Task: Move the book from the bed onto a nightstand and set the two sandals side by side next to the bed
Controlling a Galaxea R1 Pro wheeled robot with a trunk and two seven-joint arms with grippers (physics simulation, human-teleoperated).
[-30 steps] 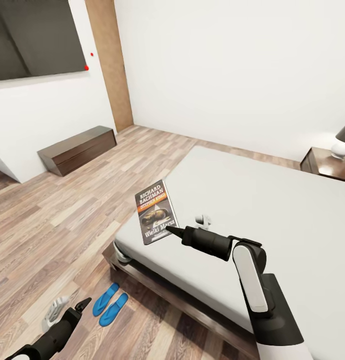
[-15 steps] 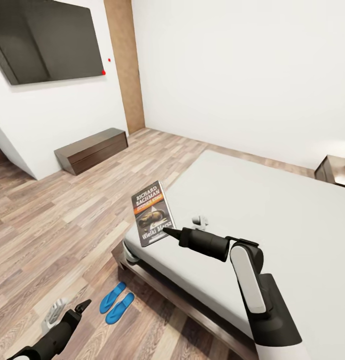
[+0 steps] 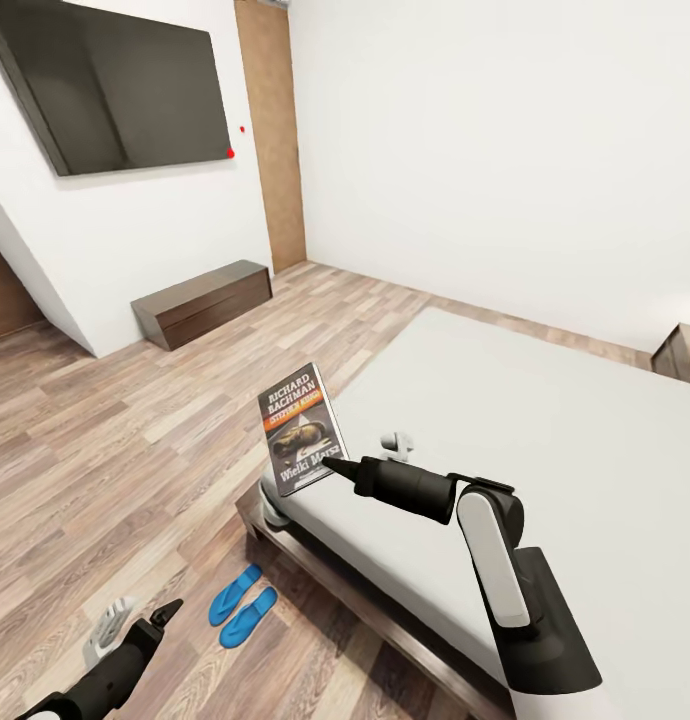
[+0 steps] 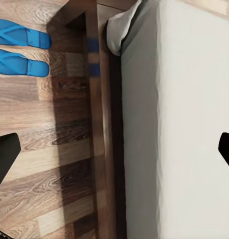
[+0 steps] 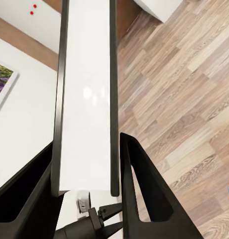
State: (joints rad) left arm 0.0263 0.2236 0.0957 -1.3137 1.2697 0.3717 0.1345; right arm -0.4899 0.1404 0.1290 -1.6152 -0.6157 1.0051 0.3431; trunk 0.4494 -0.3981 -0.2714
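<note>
The book [image 3: 299,428], dark-covered with an orange band, is held upright over the foot corner of the bed [image 3: 525,420]. My right gripper [image 3: 328,464] is shut on its lower edge. In the right wrist view the book [image 5: 87,99] shows edge-on, white pages clamped between the black fingers [image 5: 144,194]. The two blue sandals [image 3: 242,605] lie side by side on the floor next to the bed's corner, also seen as sandals [image 4: 20,47] beside the dark bed frame [image 4: 102,124]. My left gripper [image 3: 135,620] hovers open high above the bed's side edge. A nightstand [image 3: 682,353] peeks in at the right edge.
A long low dark cabinet [image 3: 200,302] stands against the left wall under a large black wall screen [image 3: 125,85]. Wood-plank floor [image 3: 135,440] stretches between the cabinet and the bed. A white wall runs behind the bed.
The camera has swung left, so screen, cabinet and sandals sit further right in the picture and the nightstand has slid to the edge. The book stays in my right gripper.
</note>
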